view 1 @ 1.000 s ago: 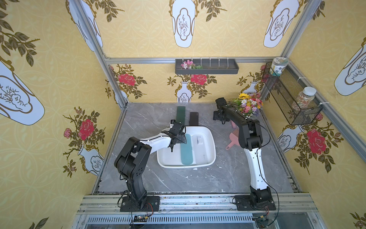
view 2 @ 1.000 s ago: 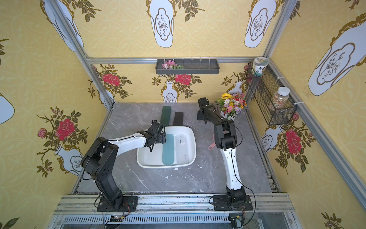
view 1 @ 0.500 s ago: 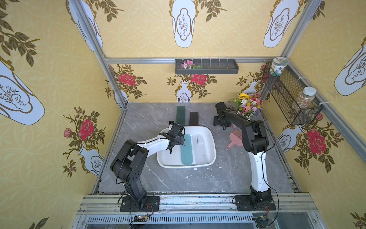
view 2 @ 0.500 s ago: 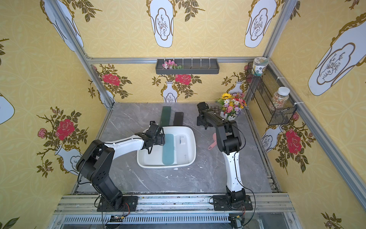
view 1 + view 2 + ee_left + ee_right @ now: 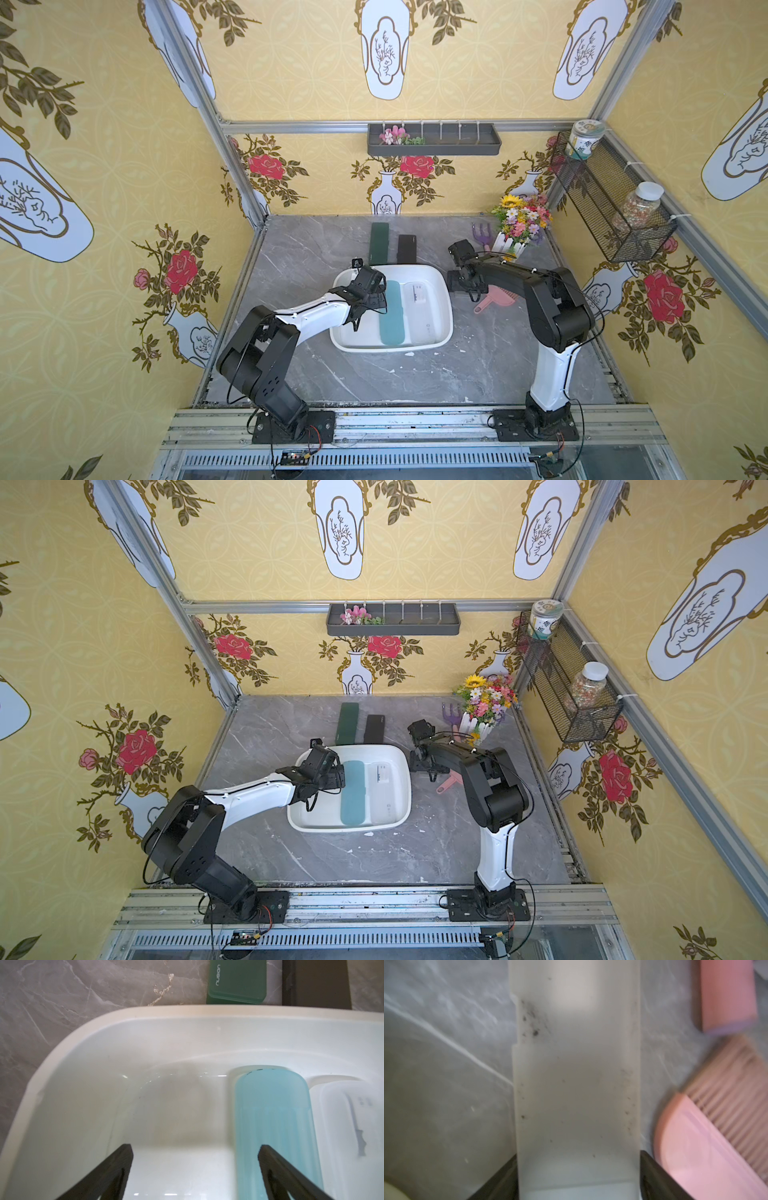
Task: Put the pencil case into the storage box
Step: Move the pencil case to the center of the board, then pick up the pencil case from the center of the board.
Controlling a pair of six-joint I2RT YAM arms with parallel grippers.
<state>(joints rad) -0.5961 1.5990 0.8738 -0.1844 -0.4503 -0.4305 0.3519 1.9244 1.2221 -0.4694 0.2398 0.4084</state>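
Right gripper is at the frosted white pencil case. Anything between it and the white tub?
Nothing visible lies between the frosted white plastic pencil case and the shallow white plastic tub; the pink plastic brush lies on its other side. However, the open left gripper hangs over the tub's bare floor.

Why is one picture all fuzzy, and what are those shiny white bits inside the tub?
Right wrist view: blurred all over, so the whitish flat oblong plastic case and pink plastic brush have soft edges. Left wrist view: sharp; the shiny bits are small glare streaks on the glossy floor of the large white plastic tub. Both top views: sharp, evenly lit, soft shadows only.
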